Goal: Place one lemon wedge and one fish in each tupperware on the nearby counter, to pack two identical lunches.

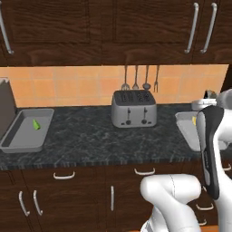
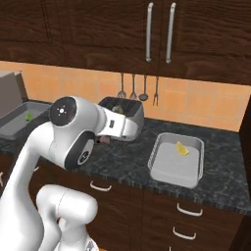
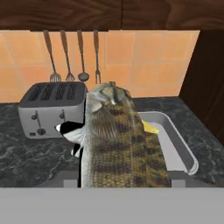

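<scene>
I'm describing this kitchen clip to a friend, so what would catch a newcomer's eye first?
The big scaly fish looming up close in the hand view, with a grey tray holding a yellow lemon wedge behind it. Next, the silver toaster mid-counter under hanging utensils, and a left tray with a green wedge.

Brown-and-yellow scaly fish point(image 3: 122, 148); yellow lemon wedge point(image 2: 182, 148); black grey-speckled counter point(image 1: 95, 136)
</scene>
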Available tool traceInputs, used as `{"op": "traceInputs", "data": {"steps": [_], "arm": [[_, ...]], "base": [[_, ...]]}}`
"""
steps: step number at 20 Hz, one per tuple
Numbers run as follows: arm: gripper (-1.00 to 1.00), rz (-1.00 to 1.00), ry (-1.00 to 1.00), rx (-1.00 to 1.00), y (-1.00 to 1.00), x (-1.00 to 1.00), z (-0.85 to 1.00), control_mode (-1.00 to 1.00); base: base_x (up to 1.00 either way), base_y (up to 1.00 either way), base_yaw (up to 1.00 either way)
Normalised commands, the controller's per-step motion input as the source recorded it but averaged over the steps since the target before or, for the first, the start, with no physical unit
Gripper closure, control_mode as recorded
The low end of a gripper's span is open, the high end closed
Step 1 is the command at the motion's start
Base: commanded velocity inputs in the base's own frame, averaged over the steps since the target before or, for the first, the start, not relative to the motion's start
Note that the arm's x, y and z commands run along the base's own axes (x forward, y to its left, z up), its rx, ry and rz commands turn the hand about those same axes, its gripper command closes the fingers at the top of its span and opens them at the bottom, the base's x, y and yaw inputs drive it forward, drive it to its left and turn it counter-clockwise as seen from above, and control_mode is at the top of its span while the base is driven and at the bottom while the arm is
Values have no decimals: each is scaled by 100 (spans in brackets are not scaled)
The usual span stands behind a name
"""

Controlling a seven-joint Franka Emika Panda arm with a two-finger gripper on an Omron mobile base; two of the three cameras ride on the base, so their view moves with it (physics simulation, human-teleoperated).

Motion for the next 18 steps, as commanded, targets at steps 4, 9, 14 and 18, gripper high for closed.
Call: {"op": "traceInputs", "data": {"steps": [4,9,14,18], "arm": [[100,0,6,-5,-9,1,-37,-100],[100,9,6,-1,-73,29,-64,-100],[100,17,15,0,-98,81,-73,-100],[100,24,29,-1,-79,99,-78,-100]], "base": [[2,3,0],[0,0,0],[0,0,0],[0,0,0]]}}
